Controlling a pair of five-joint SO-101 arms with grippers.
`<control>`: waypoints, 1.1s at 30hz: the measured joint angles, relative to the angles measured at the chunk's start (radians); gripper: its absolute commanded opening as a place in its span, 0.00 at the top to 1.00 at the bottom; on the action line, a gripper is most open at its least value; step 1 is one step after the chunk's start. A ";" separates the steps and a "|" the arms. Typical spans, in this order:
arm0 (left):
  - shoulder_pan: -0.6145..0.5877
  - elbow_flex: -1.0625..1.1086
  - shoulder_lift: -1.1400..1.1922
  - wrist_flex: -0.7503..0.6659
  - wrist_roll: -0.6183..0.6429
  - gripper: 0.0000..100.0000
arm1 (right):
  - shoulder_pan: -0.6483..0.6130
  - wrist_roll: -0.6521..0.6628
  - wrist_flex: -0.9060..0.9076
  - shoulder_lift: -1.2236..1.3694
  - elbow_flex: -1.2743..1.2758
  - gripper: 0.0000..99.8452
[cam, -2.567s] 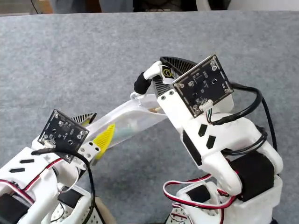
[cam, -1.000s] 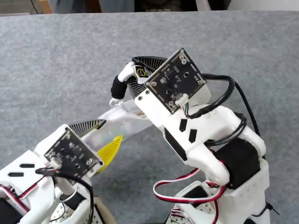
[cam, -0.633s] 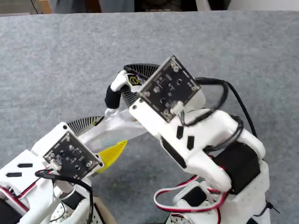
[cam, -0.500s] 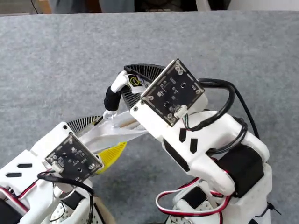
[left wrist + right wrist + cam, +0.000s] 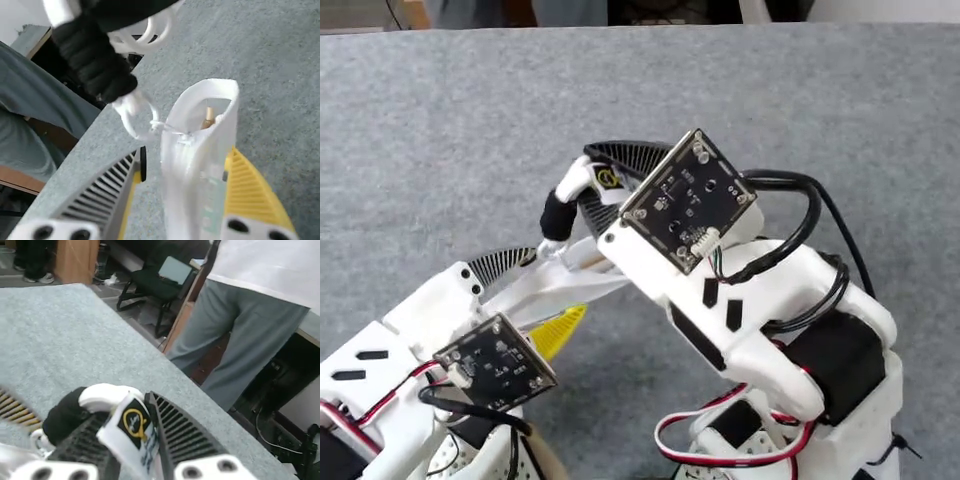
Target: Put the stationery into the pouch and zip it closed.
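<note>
a: where's the pouch right now?
b: looks lifted off the bench (image 5: 440, 110), between your two arms. your left tool (image 5: 545, 290) is open around one end of the pouch (image 5: 197, 160), yellow finger on one side, black ribbed finger on the other. that's not an anchor now, so the zip has nothing firm to pull against.
a: and the right?
b: your right tool (image 5: 131, 422) is closed on the pull tab (image 5: 558, 210), pinching its white label end. the black-wrapped part sticks out past the jaws, and a white ring (image 5: 140, 117) ties it into what looks like the zip slider (image 5: 174, 134). gripping the tab makes sense, i'd say the slider is too small for those jaws.
a: stationery in?
b: a wooden tip (image 5: 208, 116) shows inside the mouth, and a pale green item (image 5: 212, 205) shows through the wall. can't tell what else. the mouth gapes at the far end, so i'd call the zip unfinished.
a: poses?
b: left arm (image 5: 390, 350) sits low at the lower left of the high view, wrist turned, and the pouch stands on edge. right arm (image 5: 770, 310) is folded over from the right, wrist bent across toward the left arm. the two tools are near each other.
a: risk?
b: short span. pull off the zip line and the pouch likely twists between your open left fingers.
</note>
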 measured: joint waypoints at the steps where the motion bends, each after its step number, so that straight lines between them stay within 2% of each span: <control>1: -0.005 0.000 0.000 -0.011 -0.006 0.73 | -0.009 0.000 0.015 0.000 -0.011 0.99; 6: -0.028 0.031 0.000 -0.072 0.006 0.73 | -0.026 0.000 0.040 0.000 -0.052 0.99; 10: -0.028 0.075 0.000 -0.101 0.072 0.73 | -0.026 0.000 0.041 0.000 -0.054 0.99; 20: -0.028 0.086 0.000 -0.087 0.109 0.73 | -0.026 0.000 0.041 0.000 -0.054 0.99; 29: -0.028 0.107 0.000 -0.049 0.120 0.84 | -0.026 0.000 0.041 0.000 -0.054 0.99; 33: 0.034 0.124 0.000 -0.049 0.121 0.85 | -0.026 0.000 0.041 0.000 -0.054 0.99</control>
